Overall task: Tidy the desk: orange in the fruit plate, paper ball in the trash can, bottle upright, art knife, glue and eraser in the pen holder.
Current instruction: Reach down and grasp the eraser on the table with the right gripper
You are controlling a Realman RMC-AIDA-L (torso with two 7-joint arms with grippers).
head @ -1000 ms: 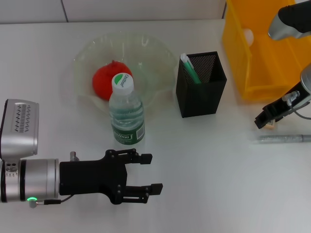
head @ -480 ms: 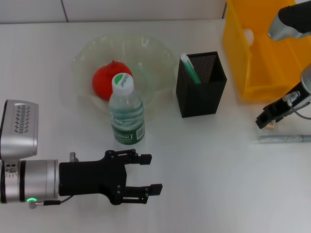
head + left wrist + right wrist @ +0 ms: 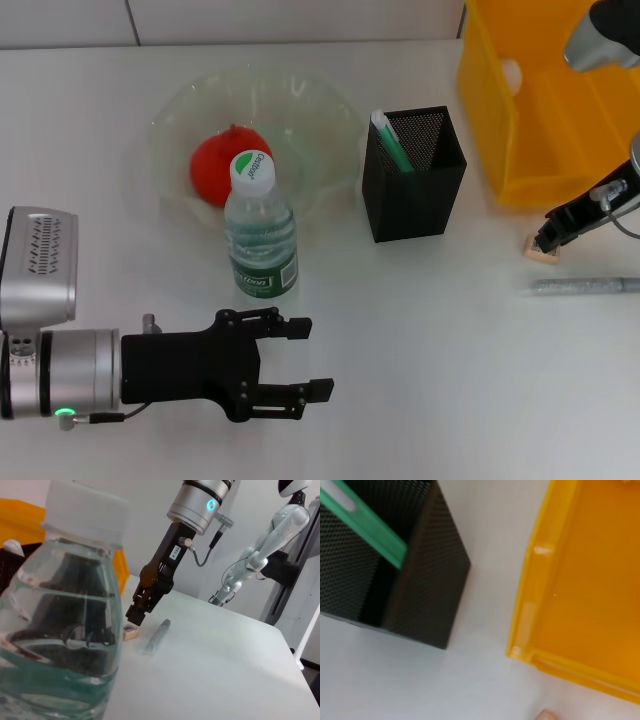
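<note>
Right gripper [image 3: 556, 236] fingers partly closed, touching eraser [image 3: 541, 250] at its 2 o'clock; left gripper [image 3: 296, 357] spread, idle.

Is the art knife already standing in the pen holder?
Yes. The glue lies flat on the table to the right of the pen holder, which holds only the art knife.

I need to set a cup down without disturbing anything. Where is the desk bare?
Bare desk lies between the pen holder, the left gripper and the glue. Crowded: bottle against the fruit plate; right gripper at the eraser.
</note>
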